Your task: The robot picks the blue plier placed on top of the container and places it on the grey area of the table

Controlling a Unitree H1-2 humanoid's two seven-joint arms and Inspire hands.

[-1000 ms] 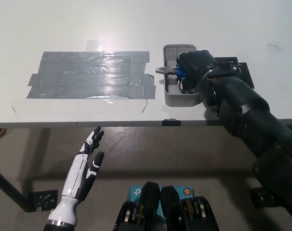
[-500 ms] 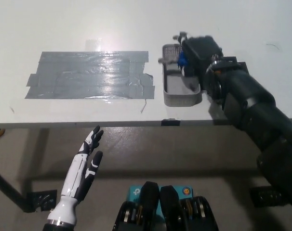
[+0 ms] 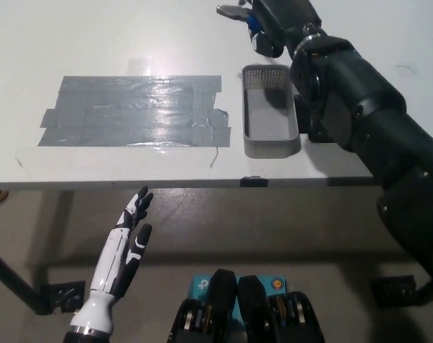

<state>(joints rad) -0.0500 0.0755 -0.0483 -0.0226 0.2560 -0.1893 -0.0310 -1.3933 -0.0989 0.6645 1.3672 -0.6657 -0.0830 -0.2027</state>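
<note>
My black right hand (image 3: 277, 21) is raised near the top of the head view, above and behind the grey container (image 3: 269, 113). It is shut on the blue plier (image 3: 244, 17), whose metal jaws stick out to the left and whose blue handles show between the fingers. The container stands on the white table with nothing in it. The grey taped area (image 3: 134, 111) lies to the container's left. My white left hand (image 3: 129, 239) hangs open below the table's front edge at the lower left.
The white table's front edge (image 3: 166, 184) runs across the middle of the view, with floor below it. A black flat piece (image 3: 359, 107) lies on the table behind my right arm.
My right hand has lifted the blue plier up off the container and carried it toward the top of the view. The container now shows empty. The left hand has not moved.
</note>
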